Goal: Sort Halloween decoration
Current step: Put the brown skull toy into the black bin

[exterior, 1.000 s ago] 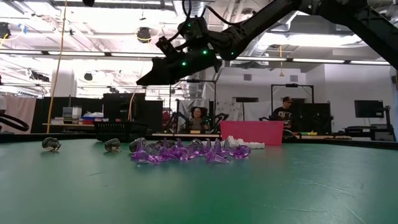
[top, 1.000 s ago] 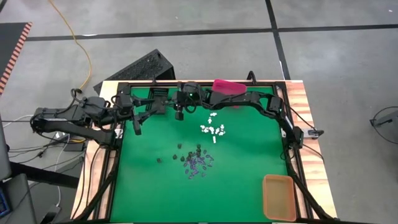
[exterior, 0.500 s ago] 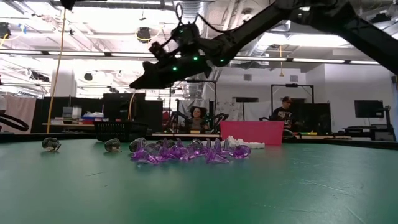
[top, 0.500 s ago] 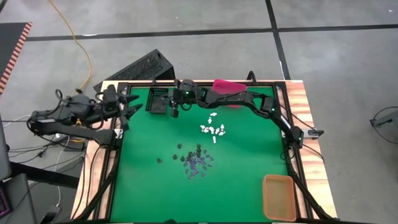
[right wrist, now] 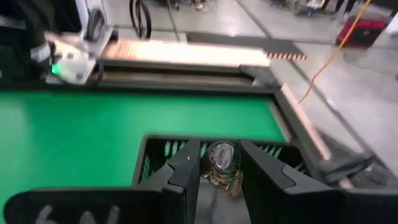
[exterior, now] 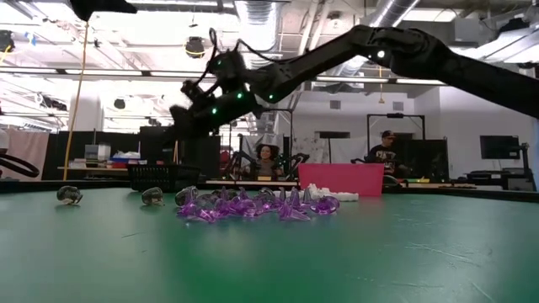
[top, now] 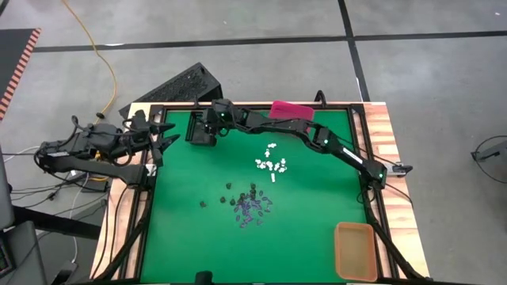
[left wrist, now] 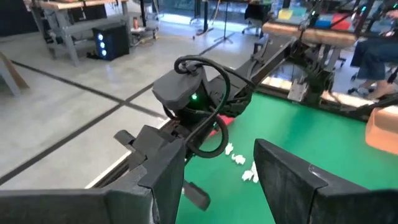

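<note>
Left tool (left wrist: pixel 214 177) fingers apart, white trinkets (left wrist: pixel 241 163), green mat (left wrist: pixel 311 134)

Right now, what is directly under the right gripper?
The right gripper, shut on a small dark trinket, hangs above the black bin. The gripper hides most of the bin's inside.

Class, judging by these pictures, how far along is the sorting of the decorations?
Barely begun. In hand: the right gripper holds one dark trinket over the black bin. The left gripper waits open at the table's edge. Left: the white trinkets, the purple pile and black ones lie unsorted on the mat.
</note>
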### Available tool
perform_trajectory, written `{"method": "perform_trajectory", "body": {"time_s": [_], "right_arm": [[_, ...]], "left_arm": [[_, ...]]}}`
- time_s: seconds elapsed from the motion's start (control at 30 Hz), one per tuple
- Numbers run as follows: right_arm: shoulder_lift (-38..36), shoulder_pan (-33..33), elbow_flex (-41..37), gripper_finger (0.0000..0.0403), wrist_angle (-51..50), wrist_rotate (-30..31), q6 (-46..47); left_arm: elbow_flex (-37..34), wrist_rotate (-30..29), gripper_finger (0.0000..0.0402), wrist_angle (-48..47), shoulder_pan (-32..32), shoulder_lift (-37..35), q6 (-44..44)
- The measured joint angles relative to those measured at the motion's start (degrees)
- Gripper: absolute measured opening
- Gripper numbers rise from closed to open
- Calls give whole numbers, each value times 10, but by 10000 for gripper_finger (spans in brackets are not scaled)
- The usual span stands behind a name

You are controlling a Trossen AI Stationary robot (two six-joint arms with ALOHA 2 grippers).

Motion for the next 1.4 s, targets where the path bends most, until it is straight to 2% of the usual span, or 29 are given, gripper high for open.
{"method": "perform_trajectory", "body": {"time_s": [0.1, 0.33, 0.67, 0.87, 0.97, 1.17, 1.27, 1.4], "right_arm": [[8, 0, 1, 125, -12, 0, 4], [6, 0, -4, 128, -27, 0, 3], [6, 0, -4, 201, -32, 0, 3], [-1, -1, 4, 213, -54, 0, -17], [-30, -1, 17, 209, -96, 0, -52], [-141, -3, 27, 197, -206, -5, -121], [-167, -15, 25, 187, -278, -63, -129], [-181, -48, 23, 162, -405, -172, -105]], "left_arm": [[-3, -5, 183, -29, 0, -7, -21], [-59, -11, 183, -19, 0, -44, -51], [-103, -12, 183, -8, 0, -88, -78], [-114, -12, 183, -13, 0, -92, -83], [-114, -14, 183, -9, 0, -93, -83], [-114, -22, 183, -7, 0, -93, -83], [-114, -24, 183, -4, 0, -93, -83], [-114, -25, 183, -1, 0, -93, -83]]}}
